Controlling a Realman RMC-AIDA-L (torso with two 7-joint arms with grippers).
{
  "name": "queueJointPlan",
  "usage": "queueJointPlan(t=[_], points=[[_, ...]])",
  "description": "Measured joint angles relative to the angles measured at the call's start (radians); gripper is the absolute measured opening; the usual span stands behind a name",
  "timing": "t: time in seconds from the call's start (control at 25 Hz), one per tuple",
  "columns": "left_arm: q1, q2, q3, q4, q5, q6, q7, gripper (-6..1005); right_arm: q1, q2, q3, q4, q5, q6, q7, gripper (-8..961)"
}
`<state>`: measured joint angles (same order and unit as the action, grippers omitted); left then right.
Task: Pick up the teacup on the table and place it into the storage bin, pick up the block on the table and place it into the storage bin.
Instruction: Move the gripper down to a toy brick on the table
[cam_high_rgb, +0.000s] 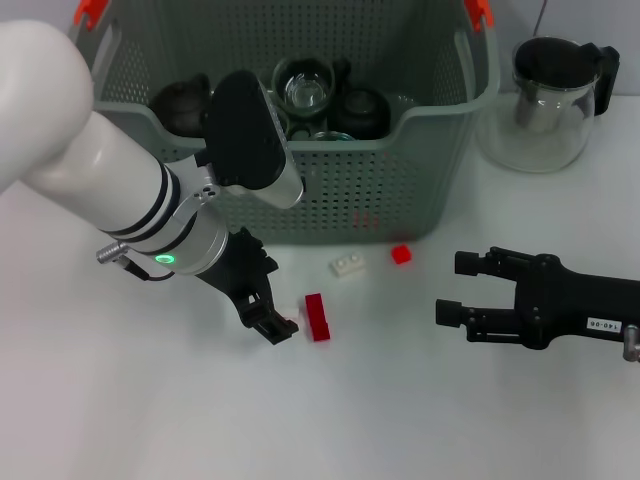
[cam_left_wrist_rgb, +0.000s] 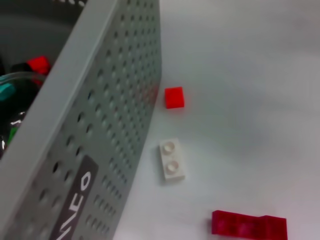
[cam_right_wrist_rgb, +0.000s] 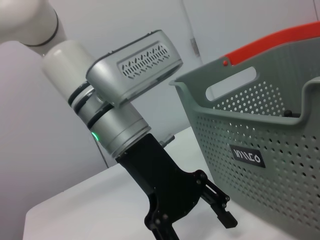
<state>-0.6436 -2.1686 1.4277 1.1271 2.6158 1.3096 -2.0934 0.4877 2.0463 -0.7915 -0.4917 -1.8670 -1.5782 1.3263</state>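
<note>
Head view: the left gripper (cam_high_rgb: 272, 318) is lowered to the table just left of the long red block (cam_high_rgb: 317, 317), its fingers parted and nothing held between them, so it is judged to be lined up for a grasp on that block. The block lies just beside the fingertips, not between them. 2 more blocks are seen nearer the storage bin (cam_high_rgb: 440, 130): a white 2-stud block (cam_high_rgb: 347, 264) and a small red block (cam_high_rgb: 401, 254), both close to the bin's near wall. Dark teacups (cam_high_rgb: 362, 108) are already seen inside the bin, which suggests the teacup part is done. The right gripper (cam_high_rgb: 452, 288) is parked low over the table at the right, open and empty. A glass teapot (cam_high_rgb: 550, 100) stands right of the bin.
</note>
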Motion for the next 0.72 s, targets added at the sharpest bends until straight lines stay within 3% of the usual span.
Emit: queueJointPlan(t=[0.6,0.72], points=[[-0.015,-0.002,0.044,-0.067,0.002,-0.051,-0.019,811,0.000,0.001,-0.003,0.001,0.000,0.001,-0.004,916],[-0.017,-0.004,0.046,-0.077,0.002,-0.061,-0.020,678,0.000,0.002,-0.001,0.001,0.000,0.001,-0.003,916]])
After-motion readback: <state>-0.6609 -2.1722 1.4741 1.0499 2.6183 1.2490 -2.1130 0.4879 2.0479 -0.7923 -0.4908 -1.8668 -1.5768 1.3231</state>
